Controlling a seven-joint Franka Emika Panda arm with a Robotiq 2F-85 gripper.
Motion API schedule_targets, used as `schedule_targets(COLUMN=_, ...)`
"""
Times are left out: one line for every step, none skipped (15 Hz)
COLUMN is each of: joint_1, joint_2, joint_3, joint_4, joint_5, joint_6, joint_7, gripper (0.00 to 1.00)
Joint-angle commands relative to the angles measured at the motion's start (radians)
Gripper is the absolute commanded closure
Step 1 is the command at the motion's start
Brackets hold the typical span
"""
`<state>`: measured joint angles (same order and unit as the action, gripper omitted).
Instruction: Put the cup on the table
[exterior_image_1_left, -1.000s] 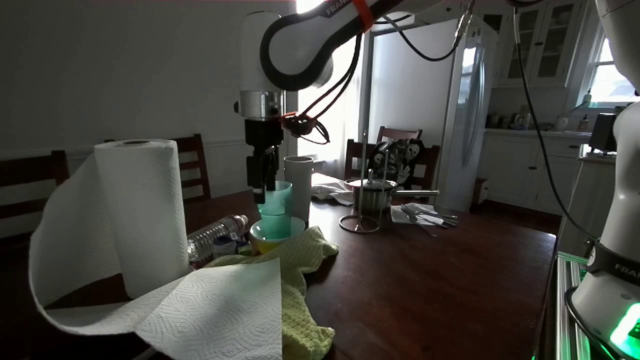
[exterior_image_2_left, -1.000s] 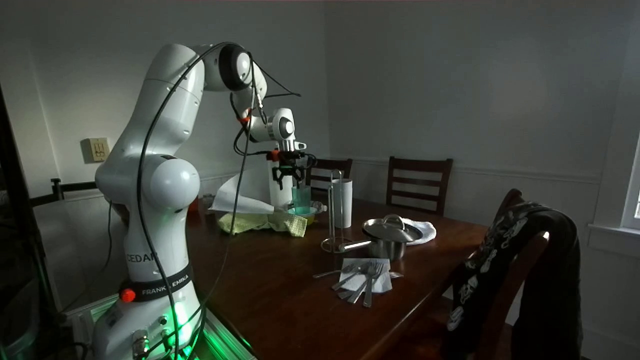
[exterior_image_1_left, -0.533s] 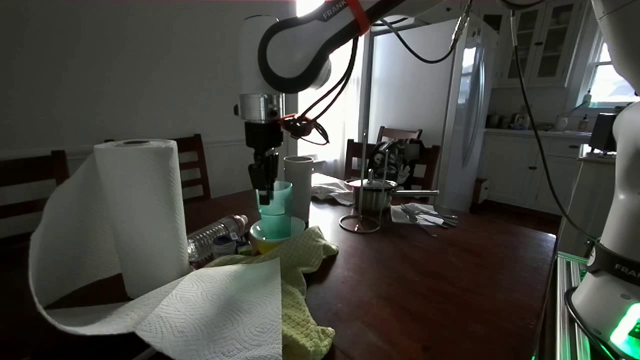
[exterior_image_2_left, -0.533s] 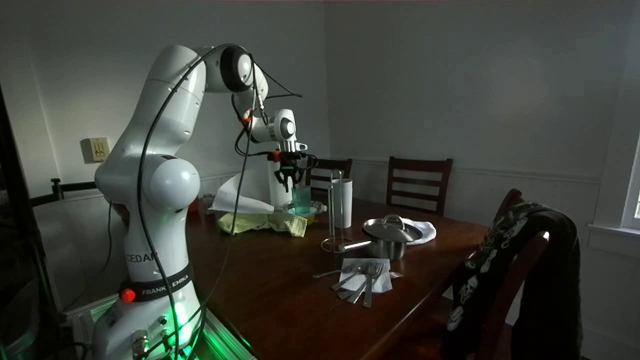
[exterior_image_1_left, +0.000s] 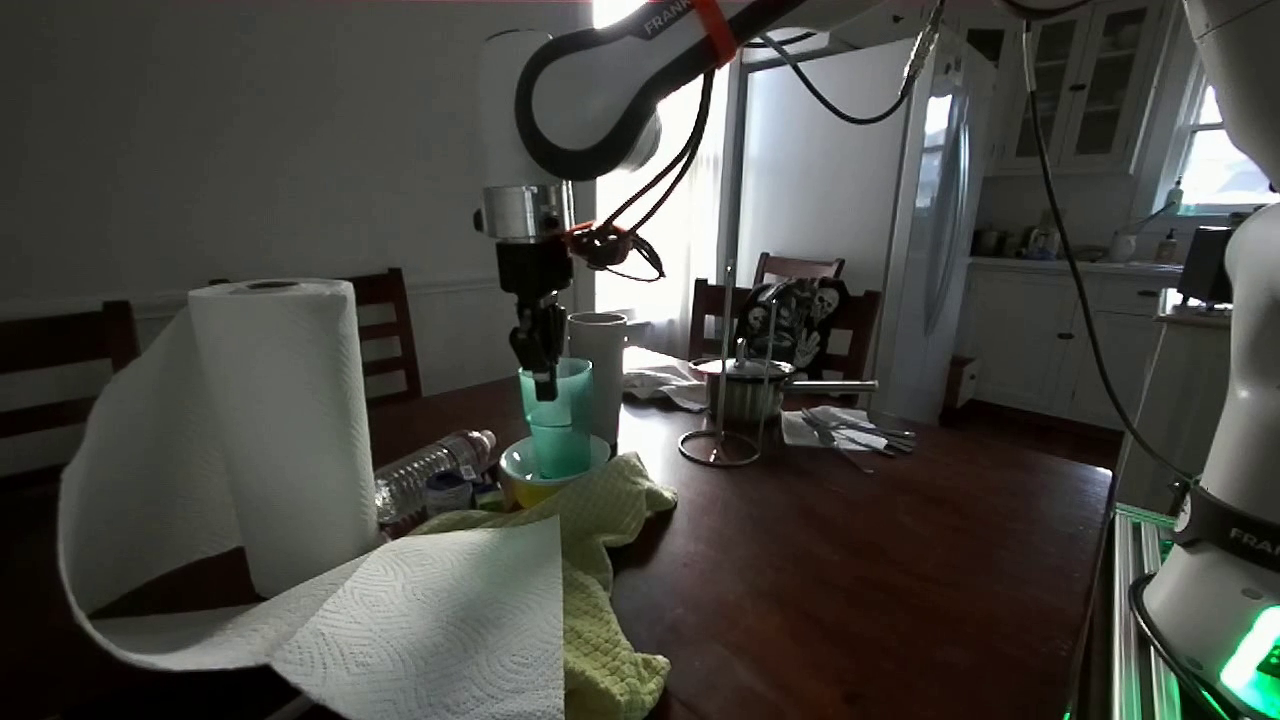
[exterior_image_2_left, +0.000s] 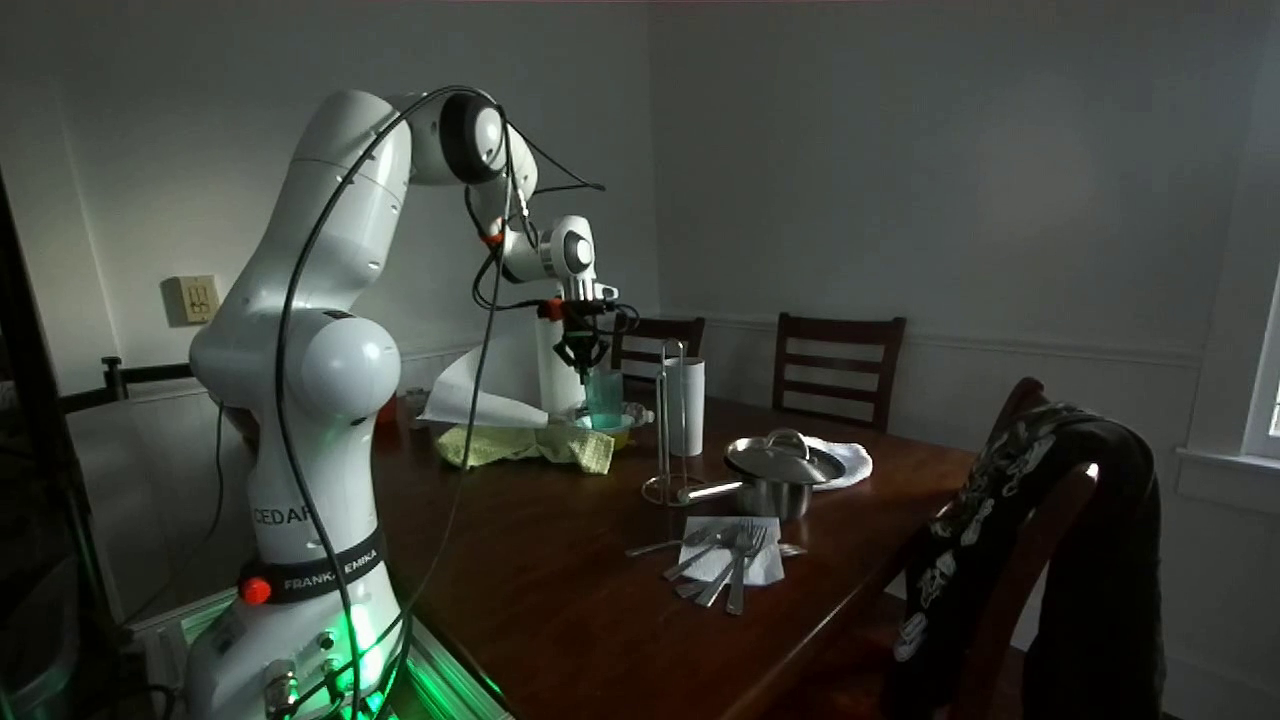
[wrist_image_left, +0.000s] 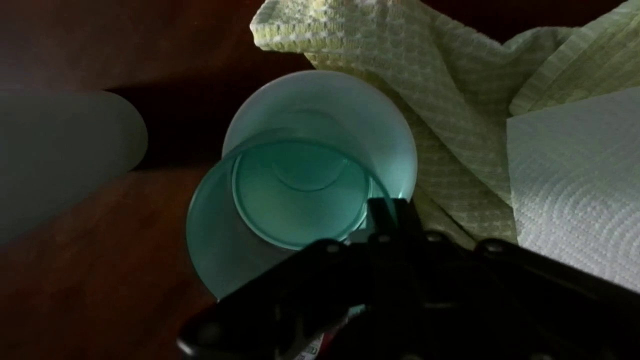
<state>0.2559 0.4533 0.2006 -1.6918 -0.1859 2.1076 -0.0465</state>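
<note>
The translucent green cup (exterior_image_1_left: 562, 440) stands in a small bowl (exterior_image_1_left: 518, 468), white inside and yellow below, on the dark brown table (exterior_image_1_left: 850, 570). Seen from above in the wrist view, the cup (wrist_image_left: 300, 200) shows its open mouth, with the pale bowl (wrist_image_left: 320, 90) beneath it. My gripper (wrist_image_left: 391, 202) is shut on the near right part of its rim, one finger inside the wall and one outside. In an exterior view the gripper (exterior_image_2_left: 584, 376) points down at the edge of the cup (exterior_image_2_left: 604, 400). The cup's base sits within the bowl.
A paper towel roll (exterior_image_1_left: 285, 430), a clear bottle (exterior_image_1_left: 420, 480) and a yellow-green cloth (exterior_image_1_left: 610, 600) lie around the bowl. Close behind the cup rises a white cylinder (exterior_image_1_left: 600, 360). A wire stand (exterior_image_2_left: 664, 430), a lidded pot (exterior_image_2_left: 780, 490) and cutlery (exterior_image_2_left: 735, 570) are farther off.
My gripper's fingers have come together from spread apart and taken hold of the cup's rim. The gripper and the cup's top have shifted slightly right in one exterior view.
</note>
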Motion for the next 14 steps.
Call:
schedule_targets(joint_1=0.037, joint_2=-0.028, joint_3=-0.028, joint_4=0.062, joint_5=-0.045, joint_6=-0.089, joint_7=0.041, gripper=0.99)
schedule_targets(joint_1=0.042, joint_2=-0.033, joint_3=-0.03, joint_4=0.084, joint_5=-0.053, joint_6=-0.111, joint_7=0.052, gripper=0.99)
schedule_targets(joint_1=0.049, joint_2=-0.039, joint_3=-0.032, joint_4=0.104, joint_5=-0.066, joint_6=-0.127, joint_7=0.062, gripper=0.99)
schedule_targets(joint_1=0.053, joint_2=-0.044, joint_3=-0.03, joint_4=0.124, joint_5=-0.069, joint_6=-0.143, joint_7=0.074, gripper=0.99)
schedule_targets(joint_1=0.06, joint_2=-0.048, joint_3=-0.031, joint_4=0.144, joint_5=-0.078, joint_6=-0.157, joint_7=0.092, gripper=0.99)
schedule_targets(joint_1=0.068, joint_2=-0.054, joint_3=-0.032, joint_4=0.163, joint_5=-0.082, joint_6=-0.171, joint_7=0.115, gripper=0.99)
schedule_targets(joint_1=0.074, joint_2=-0.055, joint_3=-0.036, joint_4=0.183, joint_5=-0.098, joint_6=-0.18, joint_7=0.128, gripper=0.99)
schedule_targets(joint_1=0.08, joint_2=-0.052, joint_3=-0.045, joint_4=0.205, joint_5=-0.121, joint_6=-0.183, joint_7=0.151, gripper=0.99)
schedule_targets(joint_1=0.076, joint_2=-0.044, joint_3=-0.048, joint_4=0.229, joint_5=-0.119, joint_6=-0.187, joint_7=0.164, gripper=0.99)
schedule_targets(joint_1=0.075, joint_2=-0.035, joint_3=-0.055, joint_4=0.253, joint_5=-0.127, joint_6=-0.191, joint_7=0.181, gripper=0.99)
schedule_targets(joint_1=0.071, joint_2=-0.019, joint_3=-0.061, joint_4=0.285, joint_5=-0.118, joint_6=-0.202, joint_7=0.201, gripper=0.99)
schedule_targets(joint_1=0.064, joint_2=0.002, joint_3=-0.071, joint_4=0.32, joint_5=-0.098, joint_6=-0.216, joint_7=0.23, gripper=0.99)
schedule_targets(joint_1=0.059, joint_2=0.019, joint_3=-0.08, joint_4=0.346, joint_5=-0.089, joint_6=-0.223, joint_7=0.25, gripper=0.99)
schedule_targets(joint_1=0.054, joint_2=0.04, joint_3=-0.091, joint_4=0.372, joint_5=-0.081, joint_6=-0.23, joint_7=0.273, gripper=0.99)
